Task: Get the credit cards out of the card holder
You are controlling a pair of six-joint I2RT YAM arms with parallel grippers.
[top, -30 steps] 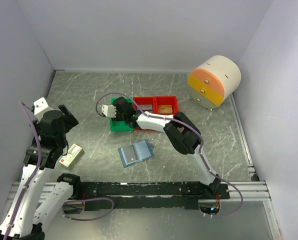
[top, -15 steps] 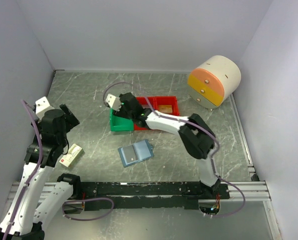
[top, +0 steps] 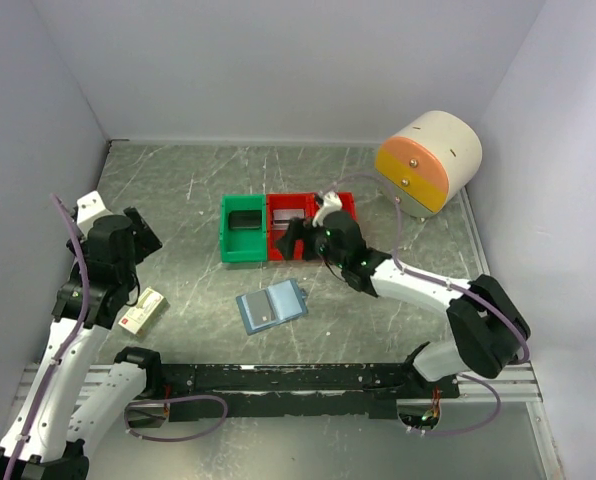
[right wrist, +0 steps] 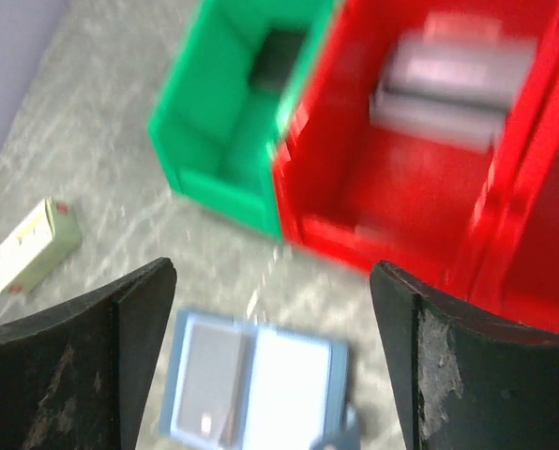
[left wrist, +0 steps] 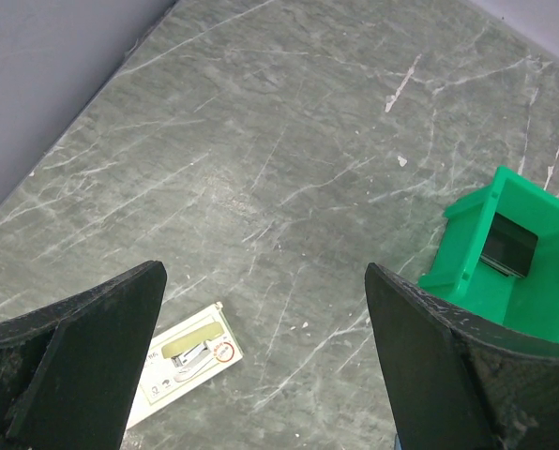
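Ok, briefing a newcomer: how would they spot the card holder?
Find the green bin and red bins mid-table. Just below them in the top view lies the card holder, open and flat. It is the only blue thing; the small box to its left is cream and red.

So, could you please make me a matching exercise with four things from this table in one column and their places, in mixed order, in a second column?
Column 1
1. card holder
2. dark card
3. small cream box
4. round drawer unit

Column 2
A. inside the green bin
B. at the far right corner of the table
C. lying open on the table, in front of the bins
D. on the table at the left side, apart from the bins

Pairs: 1-C, 2-A, 3-D, 4-B
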